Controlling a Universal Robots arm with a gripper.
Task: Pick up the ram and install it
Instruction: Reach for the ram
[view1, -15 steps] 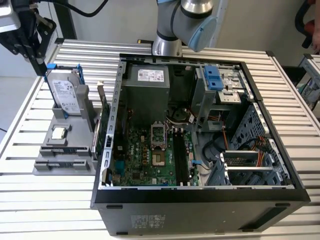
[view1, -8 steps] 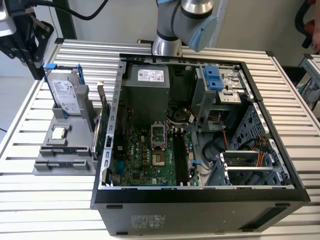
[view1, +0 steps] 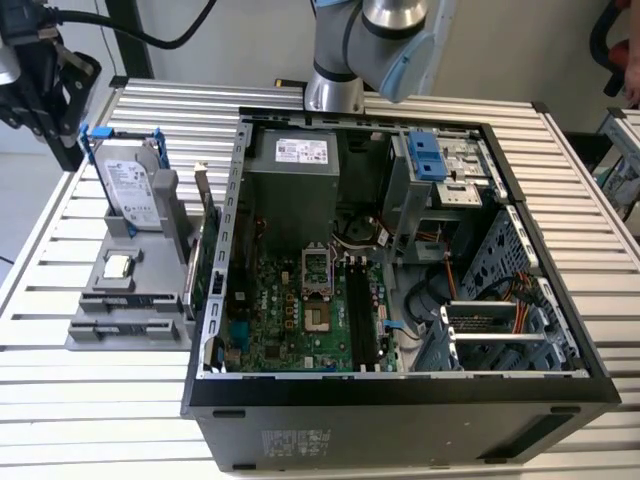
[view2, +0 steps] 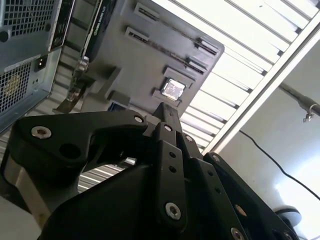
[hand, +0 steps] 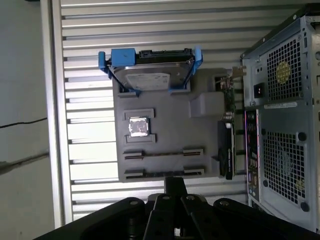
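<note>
Hanging near the tray (view1: 85, 325), closed empty gripper (hand: 175, 181), far from ram (view1: 358, 310) on motherboard (view1: 280, 310).

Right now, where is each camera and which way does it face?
Exterior view: above the table, looking down into the open computer case; the arm behind it.
First wrist view: on the arm, looking down past the end effector onto the gray parts holder.
Second wrist view: behind the end effector, tilted toward that holder, shared by all three.

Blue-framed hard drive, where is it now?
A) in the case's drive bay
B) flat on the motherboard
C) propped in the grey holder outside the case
C: the hard drive stands in the grey holder on the exterior view's left of the case.
</note>
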